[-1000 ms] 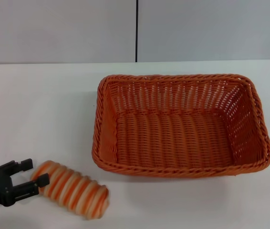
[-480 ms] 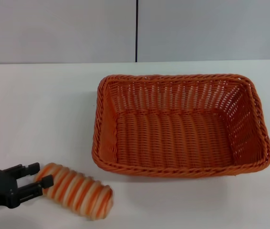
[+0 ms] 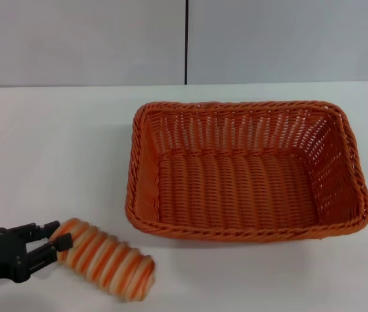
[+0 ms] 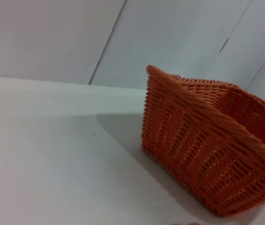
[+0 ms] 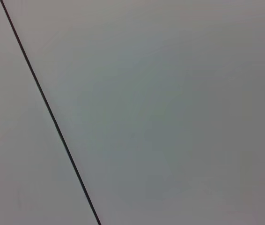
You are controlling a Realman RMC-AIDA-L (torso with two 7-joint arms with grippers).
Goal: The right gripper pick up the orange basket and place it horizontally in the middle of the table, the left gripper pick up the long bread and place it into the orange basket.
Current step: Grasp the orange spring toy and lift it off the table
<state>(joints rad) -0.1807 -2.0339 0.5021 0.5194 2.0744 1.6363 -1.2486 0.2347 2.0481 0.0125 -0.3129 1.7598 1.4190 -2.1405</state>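
The white table [image 3: 54, 149] fills the head view from the grey wall [image 3: 80, 39] down to the near edge, and a thin dark seam [image 3: 186, 41] runs up the wall at twelve o'clock. The orange basket [image 3: 246, 170] sits upright on the table, right of centre, with its long sides running across the view — its braided rim is whole and its woven floor bare. In the left wrist view the same basket [image 4: 207, 150] shows from outside, one corner towards the camera, resting on the tabletop [image 4: 53, 154]. The long bread [image 3: 106, 258] lies on the table at about seven o'clock from the basket, near its front left corner but apart from it, ridged stripes up, angled from upper left to lower right. The left gripper [image 3: 52, 235] reaches in from the lower left edge at eight o'clock, low over the table; its two black fingers [image 3: 62, 242] stand slightly parted, their tips at the bread's left end — whether they pinch it cannot be told. The right wrist view shows only the wall and its seam [image 5: 48, 110].
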